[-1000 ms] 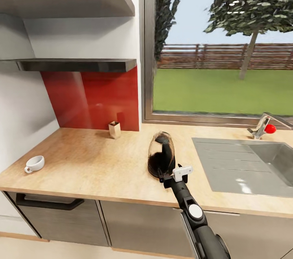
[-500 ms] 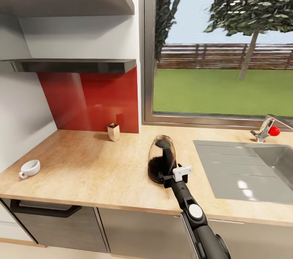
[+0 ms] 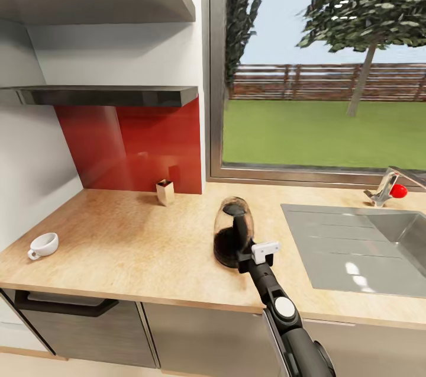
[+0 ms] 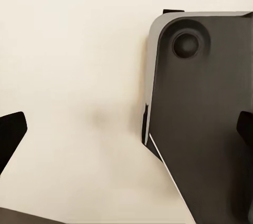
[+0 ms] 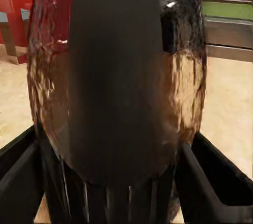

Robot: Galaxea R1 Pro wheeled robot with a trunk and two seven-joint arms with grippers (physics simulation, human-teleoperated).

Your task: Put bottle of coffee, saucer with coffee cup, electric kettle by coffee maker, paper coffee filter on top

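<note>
Slightly leftward since half a second ago, the electric kettle [image 3: 232, 232] stands mid-bench [image 3: 136, 241], my right hand [image 3: 244, 257] grasping its handle; left hand's [image 4: 126, 134] state I cannot tell.

Open worktop on the kitchen countertop [image 3: 130, 247] from the electric kettle [image 3: 232, 232] toward nine o'clock. Obstacles: small tan box [image 3: 165, 192] at eleven o'clock, coffee cup [image 3: 42, 244] far off at nine, sink [image 3: 355, 247] at three.

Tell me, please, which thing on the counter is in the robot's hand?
The dark see-through kettle, beside the sink, held by the right hand. The white cup and tan box stand apart.
</note>
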